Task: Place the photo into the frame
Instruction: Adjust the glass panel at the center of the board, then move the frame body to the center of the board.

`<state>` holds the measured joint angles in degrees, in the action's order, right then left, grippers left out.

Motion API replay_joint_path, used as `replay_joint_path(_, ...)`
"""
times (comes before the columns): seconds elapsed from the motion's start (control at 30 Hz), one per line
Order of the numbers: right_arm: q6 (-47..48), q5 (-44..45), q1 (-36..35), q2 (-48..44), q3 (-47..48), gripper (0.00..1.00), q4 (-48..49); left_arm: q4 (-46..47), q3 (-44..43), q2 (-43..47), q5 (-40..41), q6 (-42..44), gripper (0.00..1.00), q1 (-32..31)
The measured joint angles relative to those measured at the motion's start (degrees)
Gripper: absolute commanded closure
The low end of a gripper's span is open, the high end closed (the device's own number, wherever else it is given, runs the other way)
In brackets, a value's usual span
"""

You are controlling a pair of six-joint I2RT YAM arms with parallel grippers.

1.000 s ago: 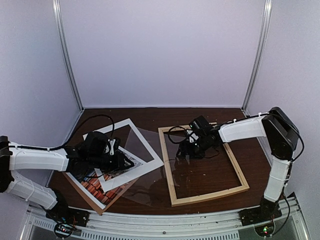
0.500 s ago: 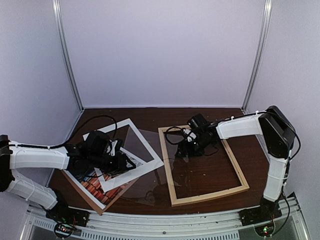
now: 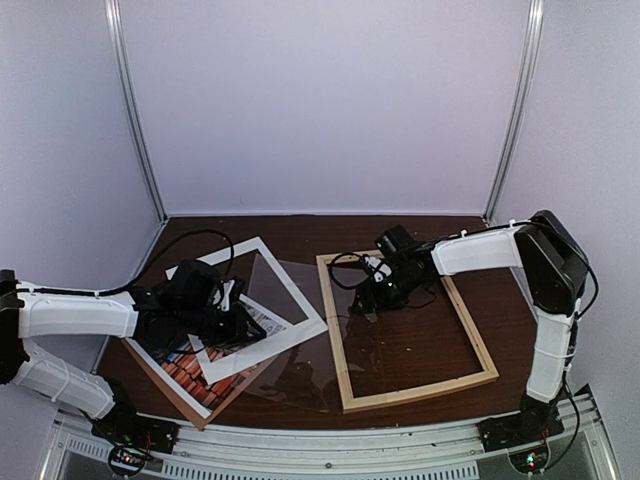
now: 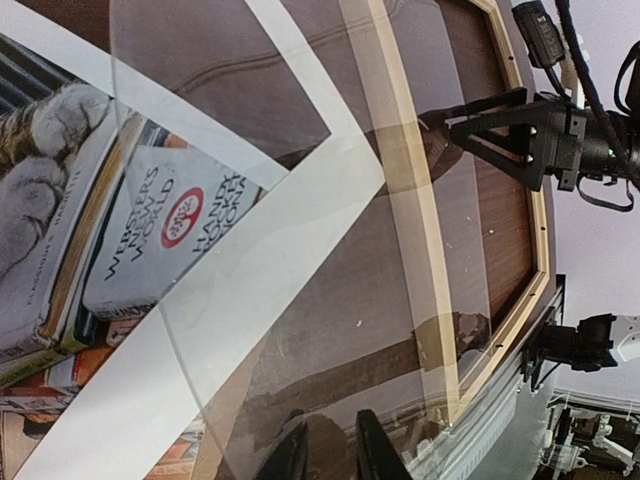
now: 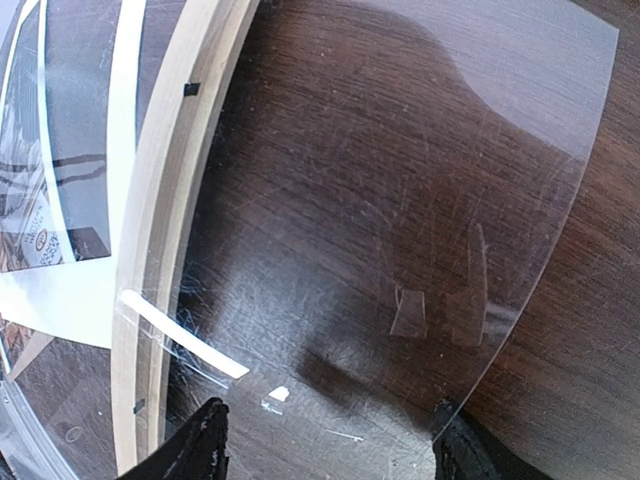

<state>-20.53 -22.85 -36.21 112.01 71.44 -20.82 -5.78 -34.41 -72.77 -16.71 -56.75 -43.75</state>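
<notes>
Left gripper (image 4: pixel 325 455), fingers close though I cannot tell if they clamp anything, hangs above the photo (image 4: pixel 60 200), lying under the white mat (image 4: pixel 300 220) left of the frame (image 3: pixel 420 389), so next I must uncover it.

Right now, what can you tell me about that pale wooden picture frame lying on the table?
The frame is a large rectangle of thin, light natural wood rails, lying flat on the dark table, which shows through its open middle. Small dark tabs sit along its inner edge. A clear sheet lies across its left rail. The right gripper hangs open over its far-left part; whether they touch is unclear.
</notes>
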Motion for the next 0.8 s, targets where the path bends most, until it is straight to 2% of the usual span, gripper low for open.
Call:
replay_joint_path(0.2, 0.7, -0.3, 0.2, 0.2, 0.3, 0.3, -0.4, -0.3, 0.0, 0.2, 0.0, -0.6, 1.0, 0.2)
replay_joint_path(0.5, 0.7, 0.2, 1.6, -1.0, 0.3, 0.25, -2.9, -0.3, 0.0, 4.0, 0.0, -2.1, 1.0, 0.2)
replay_joint_path(0.8, 0.7, 6.6, 9.6, -14.1, -2.4, 0.22, -8.7, 3.5, 1.9, 9.7, 1.1, -2.1, 1.0, 0.2)
